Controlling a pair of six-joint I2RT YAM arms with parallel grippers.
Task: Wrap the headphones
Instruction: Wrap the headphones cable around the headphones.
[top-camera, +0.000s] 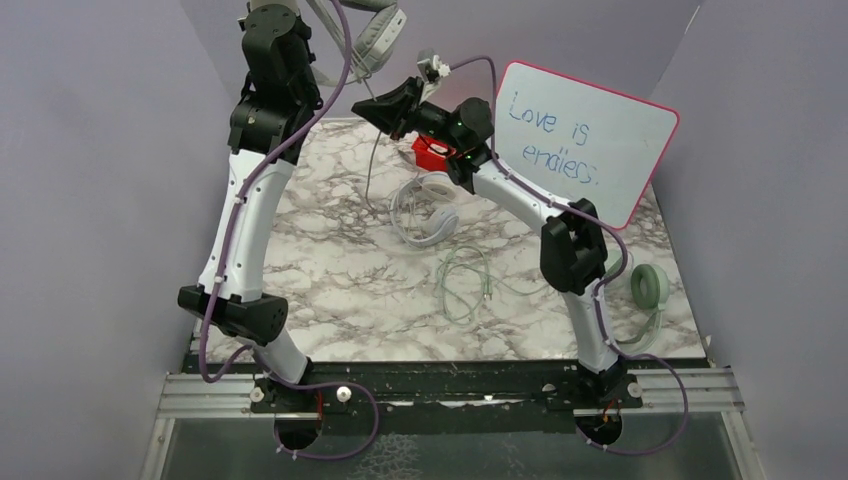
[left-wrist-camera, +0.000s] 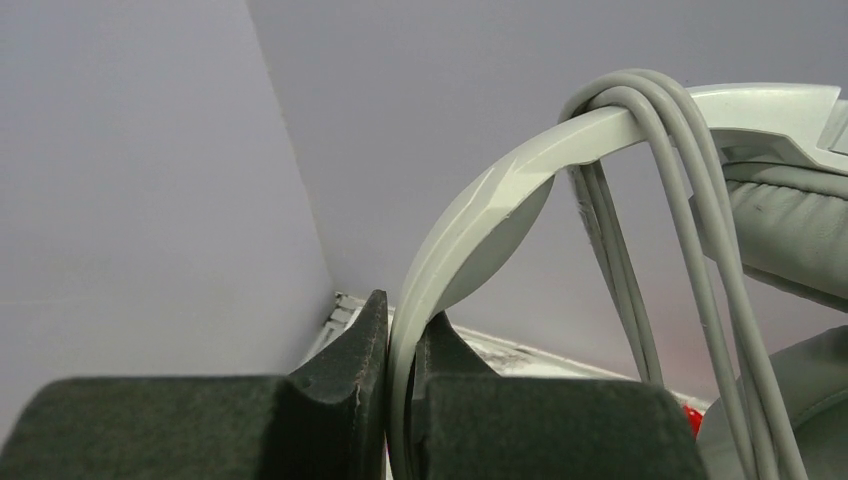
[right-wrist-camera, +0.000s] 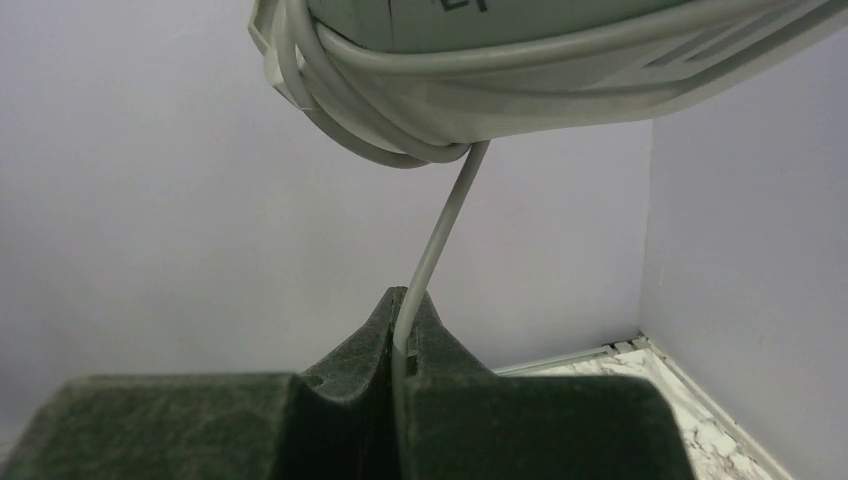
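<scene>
My left gripper (left-wrist-camera: 400, 335) is raised at the back left and shut on the headband of the grey-green headphones (left-wrist-camera: 500, 185), which also show at the top of the top view (top-camera: 378, 42). Their cable (left-wrist-camera: 650, 110) is looped several times over the band beside a padded cup (left-wrist-camera: 790, 220). My right gripper (right-wrist-camera: 405, 320) is shut on that cable (right-wrist-camera: 440, 230) just below the wound loops (right-wrist-camera: 400, 140); in the top view it (top-camera: 378, 108) hangs under the headphones. The loose cable end drops to the table (top-camera: 370, 170).
A white pair of headphones (top-camera: 432, 215) lies mid-table in front of a red object (top-camera: 432, 152). A mint pair (top-camera: 650, 285) sits at the right edge, its cable (top-camera: 465, 280) spread on the marble. A whiteboard (top-camera: 585, 140) leans at the back right. Purple walls enclose the table.
</scene>
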